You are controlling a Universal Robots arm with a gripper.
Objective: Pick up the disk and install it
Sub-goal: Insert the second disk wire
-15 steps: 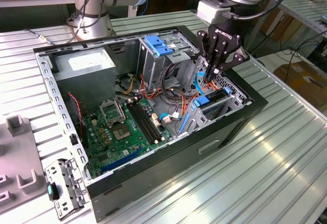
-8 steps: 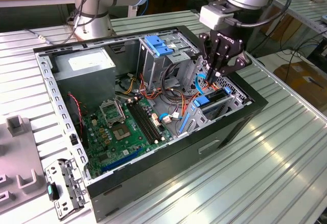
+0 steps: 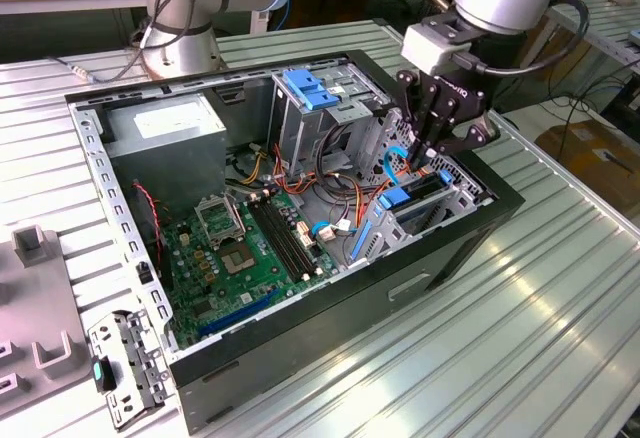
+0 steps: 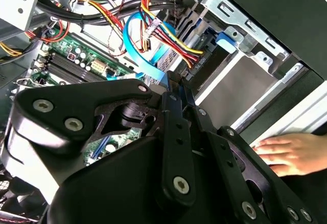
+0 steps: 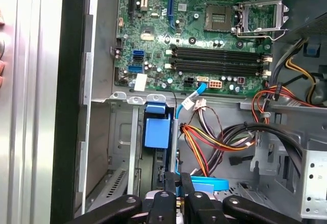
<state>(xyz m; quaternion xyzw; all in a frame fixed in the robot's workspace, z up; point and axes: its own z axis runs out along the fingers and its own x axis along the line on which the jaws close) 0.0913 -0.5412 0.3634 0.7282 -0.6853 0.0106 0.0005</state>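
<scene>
The disk point(image 3: 420, 204) sits in the drive bay at the case's front corner, on the exterior view's right, edge up between blue rails. Its blue plastic end point(image 5: 156, 132) shows in the first wrist view, and its dark body point(image 4: 217, 63) lies under a blue tab in the second wrist view. My gripper point(image 3: 418, 163) hangs just above the bay. Its fingers point(image 5: 168, 185) are drawn close together on a flat blue data cable point(image 4: 145, 55) that curves up from the bay; the gripper point(image 4: 176, 83) point(image 5: 177, 184) pinches that cable near its end.
The open black case point(image 3: 440, 258) holds a green motherboard point(image 3: 240, 248), a grey power-supply box point(image 3: 165, 128), a metal cage with a blue latch point(image 3: 310, 98) and bundled coloured wires point(image 5: 214, 137). A person's hand point(image 4: 286, 152) is at the table beside the case.
</scene>
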